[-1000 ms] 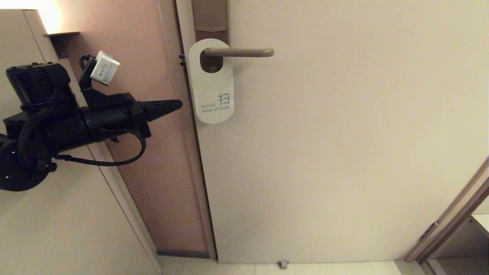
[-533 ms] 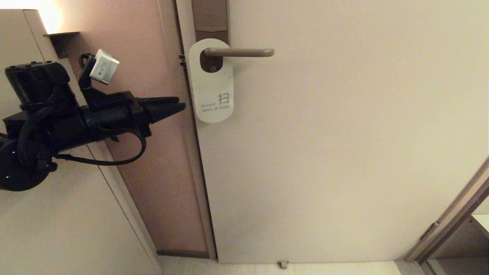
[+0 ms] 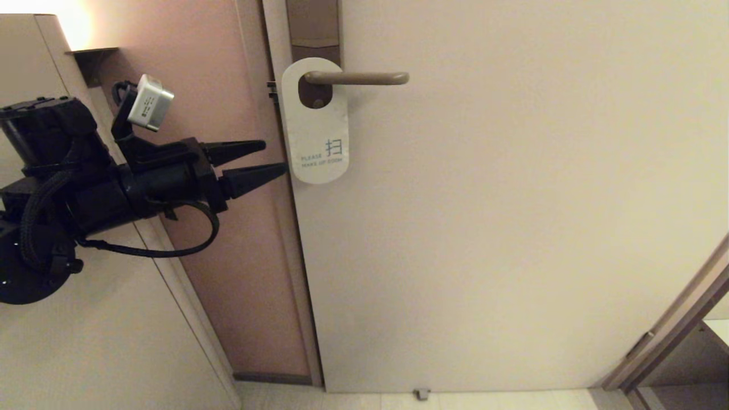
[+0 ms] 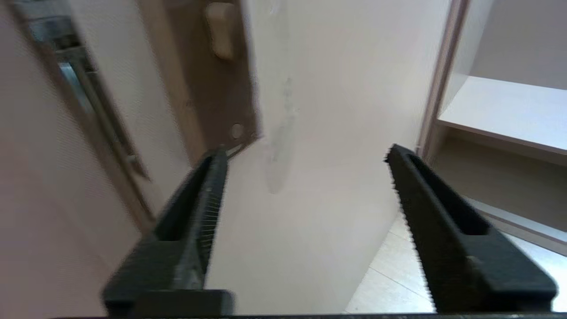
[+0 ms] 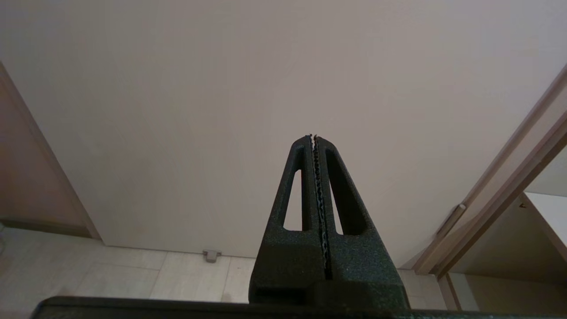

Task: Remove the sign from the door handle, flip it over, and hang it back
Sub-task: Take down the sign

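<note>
The left end effector (image 3: pixel 276 158), fingers spread, points at the sign (image 3: pixel 315 122) hanging lengthwise just ahead of it.

You see the door (image 3: pixel 512 228) carrying a tall brown backplate (image 3: pixel 313 25) with the door handle (image 3: pixel 364 78) sticking out level. The sign (image 3: pixel 316 136) hangs on that handle, white side out. Below, the pale tiled floor (image 3: pixel 353 401) holds a small door stop (image 3: pixel 421 393) against the door's foot.
</note>
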Available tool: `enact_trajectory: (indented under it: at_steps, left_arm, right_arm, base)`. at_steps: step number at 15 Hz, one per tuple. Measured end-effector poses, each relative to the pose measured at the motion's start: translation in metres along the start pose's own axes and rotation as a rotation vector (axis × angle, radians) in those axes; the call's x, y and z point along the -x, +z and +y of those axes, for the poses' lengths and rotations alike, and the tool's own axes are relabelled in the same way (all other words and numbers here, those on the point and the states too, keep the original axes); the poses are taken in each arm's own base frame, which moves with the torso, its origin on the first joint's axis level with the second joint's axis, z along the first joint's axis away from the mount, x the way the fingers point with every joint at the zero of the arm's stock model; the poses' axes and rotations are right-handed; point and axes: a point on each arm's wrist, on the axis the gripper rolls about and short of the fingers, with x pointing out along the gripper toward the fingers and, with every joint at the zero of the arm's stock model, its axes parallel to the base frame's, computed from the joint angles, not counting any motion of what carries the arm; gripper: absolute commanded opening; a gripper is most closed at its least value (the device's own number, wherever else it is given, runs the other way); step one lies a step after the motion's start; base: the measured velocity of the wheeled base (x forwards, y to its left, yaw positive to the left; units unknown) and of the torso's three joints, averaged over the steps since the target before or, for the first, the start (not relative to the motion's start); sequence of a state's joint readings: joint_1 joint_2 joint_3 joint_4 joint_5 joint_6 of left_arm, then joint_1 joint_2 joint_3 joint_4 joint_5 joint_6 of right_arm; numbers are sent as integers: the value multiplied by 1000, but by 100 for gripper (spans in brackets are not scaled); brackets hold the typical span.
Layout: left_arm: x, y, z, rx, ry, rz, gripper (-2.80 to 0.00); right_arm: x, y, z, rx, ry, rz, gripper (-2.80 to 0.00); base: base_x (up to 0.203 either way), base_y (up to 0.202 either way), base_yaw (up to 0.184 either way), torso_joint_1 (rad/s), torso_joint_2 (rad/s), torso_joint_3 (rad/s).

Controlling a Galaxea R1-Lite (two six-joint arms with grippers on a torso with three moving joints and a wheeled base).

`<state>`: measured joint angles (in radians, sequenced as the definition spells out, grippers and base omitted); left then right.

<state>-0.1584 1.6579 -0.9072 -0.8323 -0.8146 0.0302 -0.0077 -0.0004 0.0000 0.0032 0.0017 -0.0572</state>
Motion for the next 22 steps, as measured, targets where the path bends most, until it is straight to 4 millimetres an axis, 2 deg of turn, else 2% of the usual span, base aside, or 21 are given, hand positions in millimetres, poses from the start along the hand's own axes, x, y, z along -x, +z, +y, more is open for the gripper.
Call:
enact_trajectory:
  at_steps: [5, 17, 22]
  left_arm:
    - [-4, -3, 0, 8, -80, 2, 0]
    - [-29, -7, 25, 10, -117, -9, 0]
    - [-40, -2, 27, 30, -188, -25, 0]
  right_arm:
    - [0, 0, 0, 0, 0, 0, -280]
    - [0, 0, 0, 0, -1, 0, -280]
    - [0, 0, 0, 0, -1, 0, -280]
  base:
    - [0, 0, 0, 0, 0, 0]
    - [0, 0, 0, 0, 0, 0]
    - [0, 0, 0, 0, 0, 0]
